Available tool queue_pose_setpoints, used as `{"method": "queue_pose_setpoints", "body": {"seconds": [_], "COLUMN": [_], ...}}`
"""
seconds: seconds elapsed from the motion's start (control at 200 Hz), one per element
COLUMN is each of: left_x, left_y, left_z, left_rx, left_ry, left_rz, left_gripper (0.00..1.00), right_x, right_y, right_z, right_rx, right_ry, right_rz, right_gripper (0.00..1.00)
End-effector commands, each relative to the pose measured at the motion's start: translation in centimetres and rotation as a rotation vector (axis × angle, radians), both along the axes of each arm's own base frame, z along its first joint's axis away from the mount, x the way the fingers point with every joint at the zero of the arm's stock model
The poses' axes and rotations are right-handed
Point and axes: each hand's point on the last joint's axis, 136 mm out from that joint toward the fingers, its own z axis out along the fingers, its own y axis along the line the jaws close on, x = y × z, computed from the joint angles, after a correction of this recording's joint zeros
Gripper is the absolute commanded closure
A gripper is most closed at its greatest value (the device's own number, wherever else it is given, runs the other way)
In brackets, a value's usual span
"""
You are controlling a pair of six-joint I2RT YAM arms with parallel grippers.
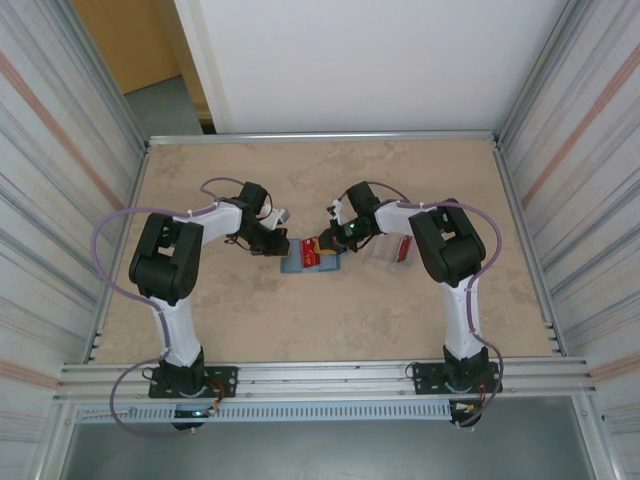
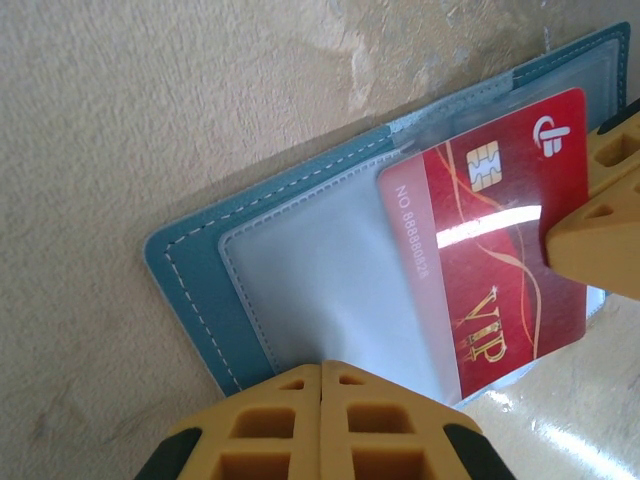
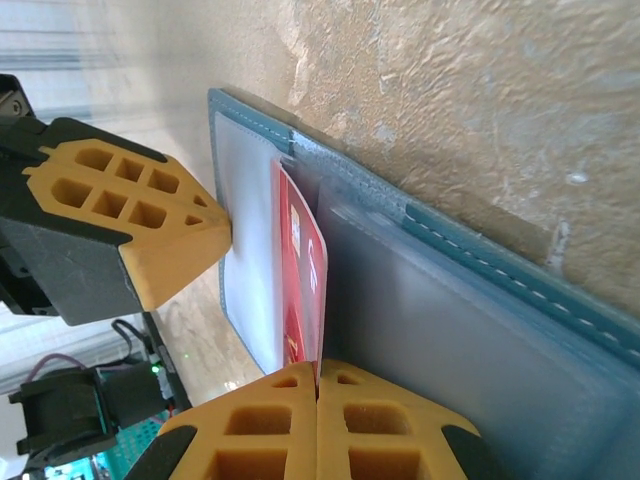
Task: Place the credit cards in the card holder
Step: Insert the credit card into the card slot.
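Teal-blue stitched folding card holder [image 1: 298,266] with paler, translucent inner pockets is lying open and flat on a mottled beige table [image 1: 420,330], near the middle, between the two arms. A glossy red plastic credit card [image 2: 490,270] with a gold chip, gold "VIP" lettering and a white logo is sitting partly inside one of the pale pockets, with one long edge under the pocket film and the rest sticking out over the card holder's other half. The right tool [image 3: 318,372], with ribbed yellow fingertips, is closed, and the thin red card is running edge-on into the seam between its fingers, so it is pinching the card's outer edge. The left tool [image 2: 320,372] is also closed, with its yellow fingers almost together, most likely on something thin; in the right wrist view its tip is touching the pale pocket on the other half of the card holder, just beside the card. In the top view a clear plastic case [image 1: 380,255] is lying just right of the card holder, under the right arm, with a small red shape [image 1: 403,248] at its right side, too small to identify.
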Motion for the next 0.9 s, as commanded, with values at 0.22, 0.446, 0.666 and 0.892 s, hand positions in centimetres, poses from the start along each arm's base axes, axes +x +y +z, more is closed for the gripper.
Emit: {"method": "queue_pose_setpoints", "body": {"seconds": [0.22,0.446,0.666,0.892], "left_x": [-0.2,0.0,0.0,-0.2], "left_y": [0.5,0.4,0.2,-0.2], "left_z": [-1.1,-0.8,-0.2,-0.1], "left_rx": [0.036,0.029,0.019,0.003], "left_ry": [0.016,0.013,0.004,0.017], "left_rz": [0.000,0.004,0.007,0.015], "left_gripper": [1.00,1.00,1.00,1.00], "right_x": [-1.3,-1.5,-1.6,-1.6], "right_y": [0.2,-0.1,-0.5,-0.1], "right_z": [-0.6,-0.2,0.4,0.5], "right_rx": [-0.131,-0.216,-0.303,-0.347], "right_ry": [0.014,0.019,0.013,0.004], "right_rz": [0.017,0.018,0.011,0.006], "right_gripper": [0.97,0.85,0.81,0.79]}}
